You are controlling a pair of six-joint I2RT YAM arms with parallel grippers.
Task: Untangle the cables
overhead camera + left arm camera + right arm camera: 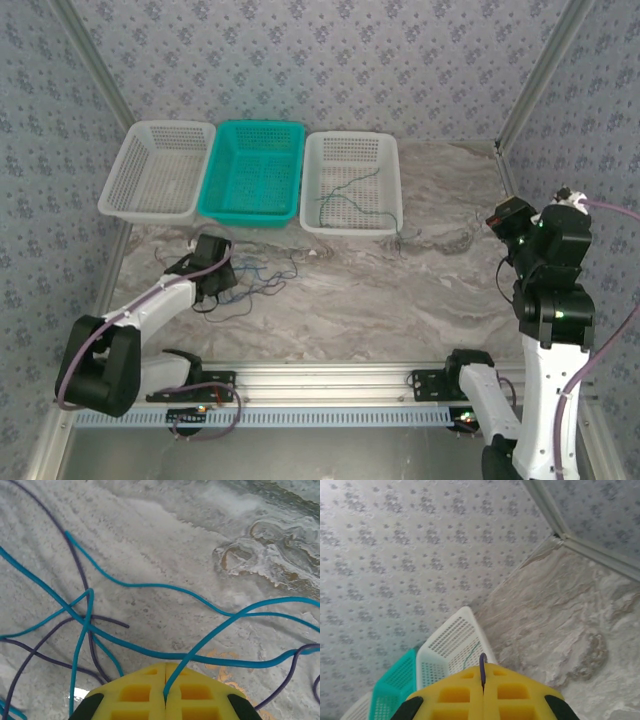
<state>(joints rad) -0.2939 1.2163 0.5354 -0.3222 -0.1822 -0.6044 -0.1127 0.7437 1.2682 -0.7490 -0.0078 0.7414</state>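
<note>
A loose tangle of thin blue and dark purple cables (256, 276) lies on the marble table, just right of my left gripper (214, 283). In the left wrist view blue cables (150, 586) and dark purple cables (30, 652) cross one another on the marble. My left gripper (165, 666) is down among them, shut on one blue cable (200, 645) that runs up out of its yellow jaws. A green cable (350, 195) lies in the right white basket (352, 232). My right gripper (503, 222) is raised at the far right, and in the right wrist view the right gripper (483, 666) is shut on a dark purple cable (482, 661) whose short end pokes out.
Three baskets stand in a row at the back: a white basket (140, 212), a teal basket (250, 218) and the right white one (451, 641). Patterned walls with metal corner posts (530, 85) close in the table. A metal rail (330, 380) runs along the near edge.
</note>
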